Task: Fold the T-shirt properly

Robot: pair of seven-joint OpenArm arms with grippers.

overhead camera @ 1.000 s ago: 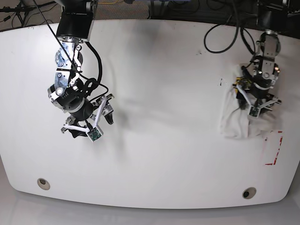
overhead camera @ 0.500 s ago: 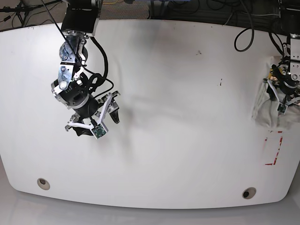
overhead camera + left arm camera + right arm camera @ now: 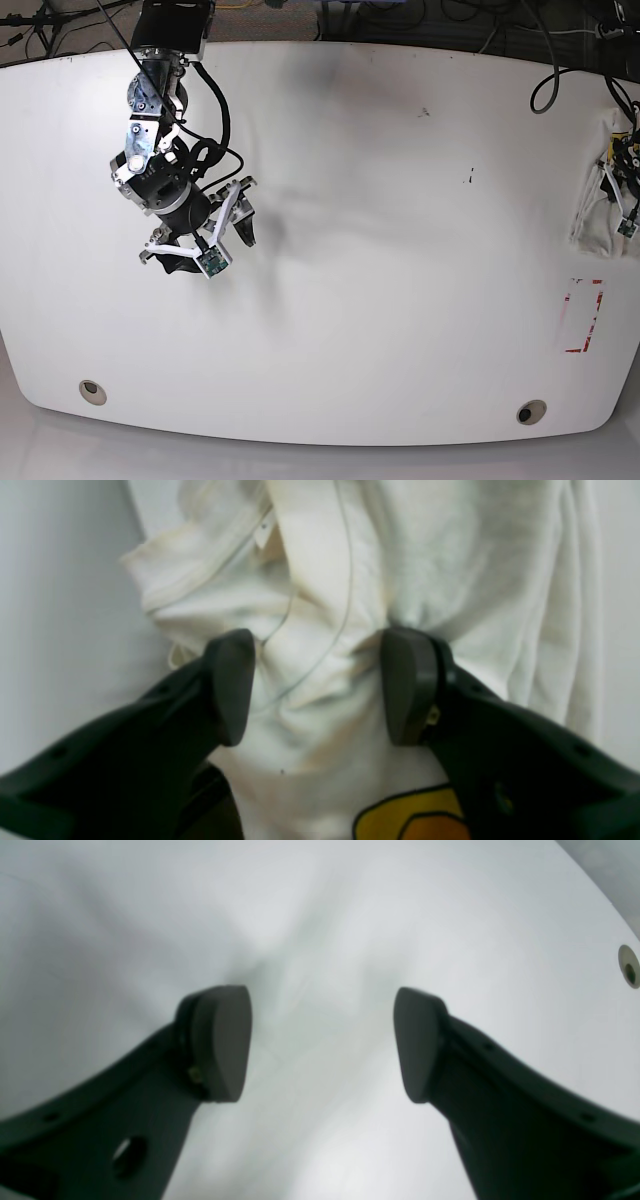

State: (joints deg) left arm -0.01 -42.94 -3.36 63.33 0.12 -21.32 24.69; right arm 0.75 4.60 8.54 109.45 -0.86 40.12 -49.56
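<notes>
The left gripper (image 3: 320, 685) clamps a bunched fold of the T-shirt (image 3: 415, 575), which hangs at the table (image 3: 400, 300) edge. The right gripper (image 3: 320, 1042) hovers open and empty. Risk: the bunched cloth may slip free or fall off the table.

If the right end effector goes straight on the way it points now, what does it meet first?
Probably the bare white table. The right end effector is open, nothing lies between its fingers, and only tabletop shows ahead; depth is unclear.
</notes>
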